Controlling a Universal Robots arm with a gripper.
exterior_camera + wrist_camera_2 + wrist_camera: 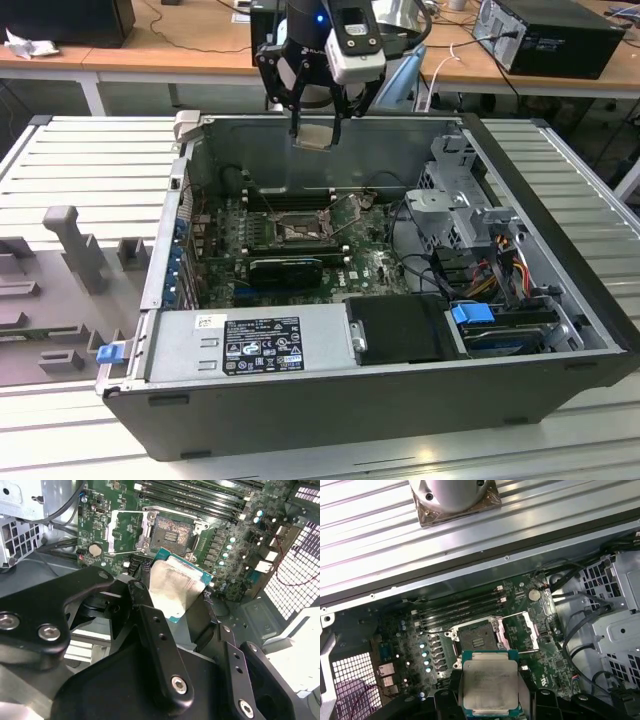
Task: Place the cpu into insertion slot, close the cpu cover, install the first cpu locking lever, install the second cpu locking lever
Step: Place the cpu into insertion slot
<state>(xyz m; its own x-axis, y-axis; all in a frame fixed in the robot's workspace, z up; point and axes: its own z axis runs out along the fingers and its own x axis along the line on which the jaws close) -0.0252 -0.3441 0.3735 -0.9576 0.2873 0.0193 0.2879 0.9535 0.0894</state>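
One gripper (pixel 318 124) high (above case (pixel 400 410)), clasping cpu (pixel 489 685)

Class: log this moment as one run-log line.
gripper: shut on cpu | cpu: aloft, not in insertion slot | cpu cover: open

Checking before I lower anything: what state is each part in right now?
chip, gripped, in the air over the case, not seated.
claw, shut on the chip.
socket, empty.
cover, flipped open beside the socket.
case, open on top.
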